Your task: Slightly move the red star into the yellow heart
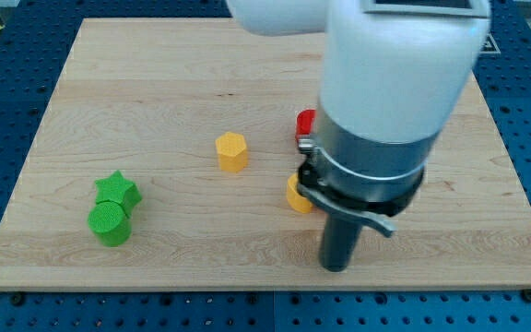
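A red block [305,125], its shape mostly hidden by the arm, shows at the arm's left edge near the board's middle. A yellow block [297,195], also half hidden, lies just below it, apart from it. The arm's big white and grey body covers the right of the board. My tip [336,267] rests on the board below and to the right of the yellow block, a short way from it. A yellow hexagon block [231,152] stands to the left of the red block.
A green star [119,190] and a green cylinder [109,222] sit touching each other at the board's lower left. The wooden board [155,74] lies on a blue perforated table.
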`<state>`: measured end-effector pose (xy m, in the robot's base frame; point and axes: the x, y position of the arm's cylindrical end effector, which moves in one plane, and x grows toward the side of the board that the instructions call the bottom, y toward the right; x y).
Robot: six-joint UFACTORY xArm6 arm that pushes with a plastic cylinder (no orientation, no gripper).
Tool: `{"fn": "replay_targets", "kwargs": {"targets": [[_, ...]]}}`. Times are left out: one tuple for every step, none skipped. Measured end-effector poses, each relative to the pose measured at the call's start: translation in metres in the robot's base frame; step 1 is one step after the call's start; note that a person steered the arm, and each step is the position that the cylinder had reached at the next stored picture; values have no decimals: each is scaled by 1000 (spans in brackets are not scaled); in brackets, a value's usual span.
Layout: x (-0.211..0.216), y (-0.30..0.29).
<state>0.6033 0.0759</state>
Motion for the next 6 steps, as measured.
{"fn": "replay_targets", "kwargs": {"targets": [[0,41],[0,78],[-10,107],[-26,113],[-43,85],[-57,70]]}}
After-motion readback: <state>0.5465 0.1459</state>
